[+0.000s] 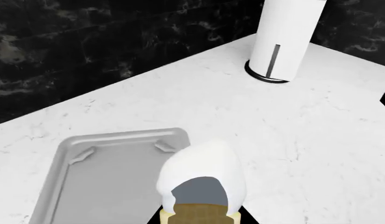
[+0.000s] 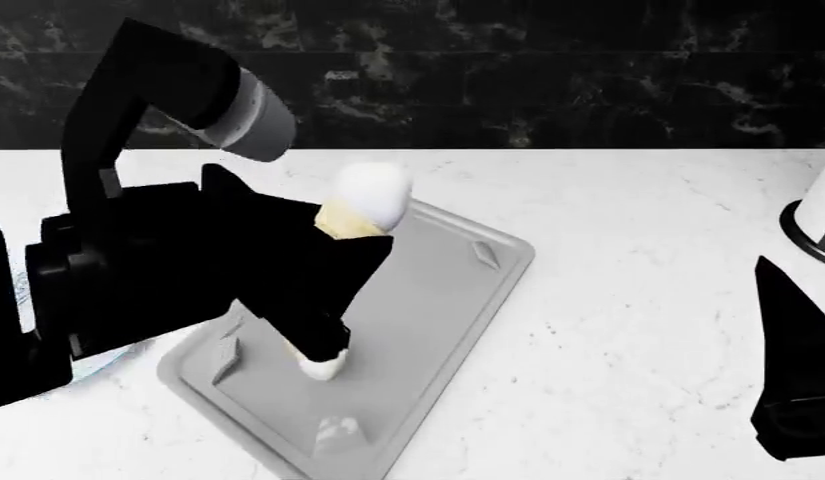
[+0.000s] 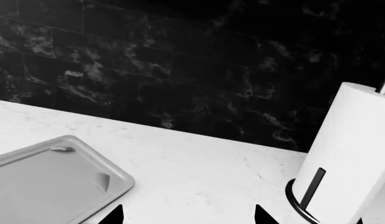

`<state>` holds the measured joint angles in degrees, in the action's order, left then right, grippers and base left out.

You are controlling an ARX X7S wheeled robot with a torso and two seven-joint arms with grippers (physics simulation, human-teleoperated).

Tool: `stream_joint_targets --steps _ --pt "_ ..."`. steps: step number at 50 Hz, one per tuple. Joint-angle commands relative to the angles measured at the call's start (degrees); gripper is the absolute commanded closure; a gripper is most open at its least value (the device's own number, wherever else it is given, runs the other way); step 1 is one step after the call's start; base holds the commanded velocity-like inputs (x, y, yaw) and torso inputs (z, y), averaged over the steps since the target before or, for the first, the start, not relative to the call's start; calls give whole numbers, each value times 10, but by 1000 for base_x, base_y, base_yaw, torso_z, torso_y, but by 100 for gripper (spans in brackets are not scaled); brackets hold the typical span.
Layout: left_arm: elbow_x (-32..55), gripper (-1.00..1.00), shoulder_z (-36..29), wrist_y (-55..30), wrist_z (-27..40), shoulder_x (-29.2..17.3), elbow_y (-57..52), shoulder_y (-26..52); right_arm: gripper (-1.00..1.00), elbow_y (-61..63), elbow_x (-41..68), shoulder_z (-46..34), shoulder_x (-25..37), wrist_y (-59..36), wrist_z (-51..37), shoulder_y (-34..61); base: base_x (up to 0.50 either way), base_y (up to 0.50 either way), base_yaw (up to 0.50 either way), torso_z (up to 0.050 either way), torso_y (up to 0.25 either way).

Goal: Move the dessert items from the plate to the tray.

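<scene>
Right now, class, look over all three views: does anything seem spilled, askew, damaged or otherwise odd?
Nothing is spilled or broken. The one unusual thing is the ice-cream cone, held tilted by the left end effector above the tray rather than resting on anything. A small white lump lies on the tray. The paper towel roll stands upright.

- No readable text, labels, brands, numbers or signs in any of the three views.
- Tray (image 2: 446, 300): plain grey surface, unmarked; only shiny creases at the corners.
- Paper towel roll (image 3: 354, 154): blank white, with a dark vertical bar on its holder that carries no lettering.
- Countertop (image 1: 304, 130) and dark marble wall (image 3: 179, 60): veining only, no characters.
</scene>
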<state>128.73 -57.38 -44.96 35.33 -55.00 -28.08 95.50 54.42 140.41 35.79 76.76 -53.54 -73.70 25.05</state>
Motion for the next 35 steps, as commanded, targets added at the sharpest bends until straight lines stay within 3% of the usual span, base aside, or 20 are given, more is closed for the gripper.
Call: stream_joint_targets --steps 1,19,35 --pt "44 100 -47 -99 12 95 154 102 -100 -4 7 8 -7 -11 -5 -2 0 0 0 0 0" --pt "-93 100 -139 -240 -126 275 483 178 -100 -7 -6 1 -15 -18 -2 -5 0 0 0 0 0" --pt "-205 100 -187 -252 -245 364 609 177 -100 -13 -5 17 -33 -37 -5 -12 0 0 0 0 0"
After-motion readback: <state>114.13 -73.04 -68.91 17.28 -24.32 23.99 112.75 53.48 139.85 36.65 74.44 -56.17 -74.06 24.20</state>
